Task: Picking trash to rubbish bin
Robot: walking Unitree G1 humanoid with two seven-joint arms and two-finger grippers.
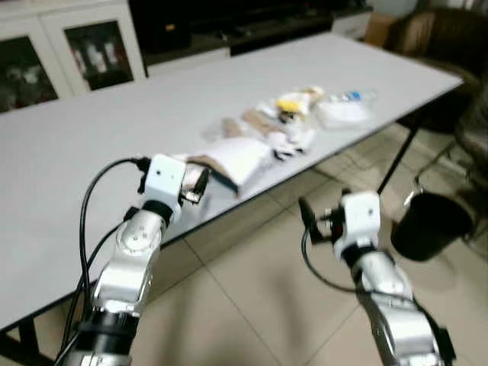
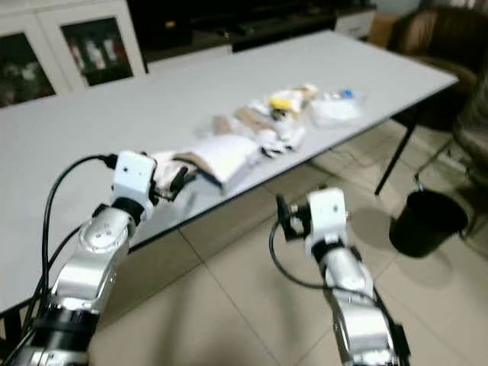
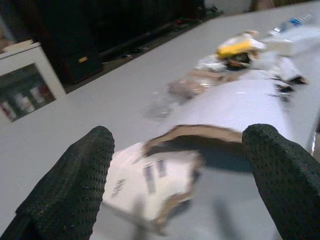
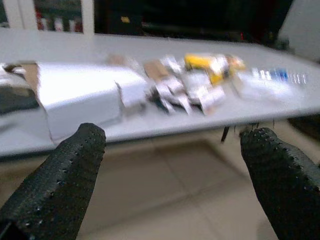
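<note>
A torn white cardboard box (image 1: 238,158) lies near the front edge of the grey table (image 1: 76,152). Beyond it sits a heap of crumpled wrappers (image 1: 286,130), a yellow packet (image 1: 293,102) and a clear plastic bag with a bottle (image 1: 347,111). My left gripper (image 1: 195,184) hovers over the table edge just short of the box, open, with nothing between its fingers. My right gripper (image 1: 308,216) hangs open over the floor in front of the table, facing the trash (image 4: 190,85). A black rubbish bin (image 1: 429,224) stands on the floor at right.
A white cabinet with glass doors (image 1: 69,46) and a dark TV unit (image 1: 229,23) line the far wall. A brown armchair (image 1: 442,38) stands at back right, beyond the table leg (image 1: 396,160). Beige floor tiles (image 1: 252,290) lie between me and the table.
</note>
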